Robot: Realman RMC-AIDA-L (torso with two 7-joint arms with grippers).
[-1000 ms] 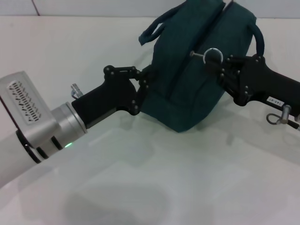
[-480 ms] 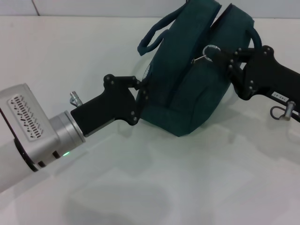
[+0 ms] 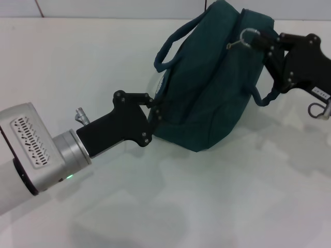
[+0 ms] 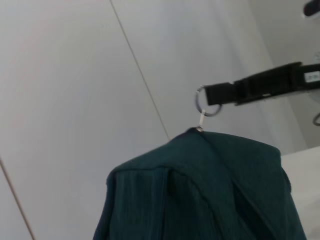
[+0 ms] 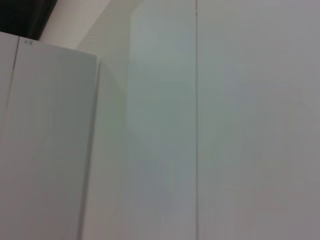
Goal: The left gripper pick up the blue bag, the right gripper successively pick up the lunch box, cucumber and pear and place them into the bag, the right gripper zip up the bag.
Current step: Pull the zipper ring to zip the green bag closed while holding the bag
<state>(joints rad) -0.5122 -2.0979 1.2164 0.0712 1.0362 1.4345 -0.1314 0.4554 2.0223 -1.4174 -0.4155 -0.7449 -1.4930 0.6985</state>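
The right gripper (image 3: 265, 42) now sits higher and farther toward the far right of the desk (image 3: 77, 62) than it did a second ago, and the silver ring pull (image 3: 249, 35) between its fingers travels with it, from the middle of the blue bag (image 3: 207, 88) up to near the bag's top right corner. The bag leans more to the right, and its right handle (image 3: 266, 95) now hangs below the gripper instead of behind it. The left gripper (image 3: 152, 111) shifts slightly lower and to the left, its arm (image 3: 36, 150) drawn a little back.
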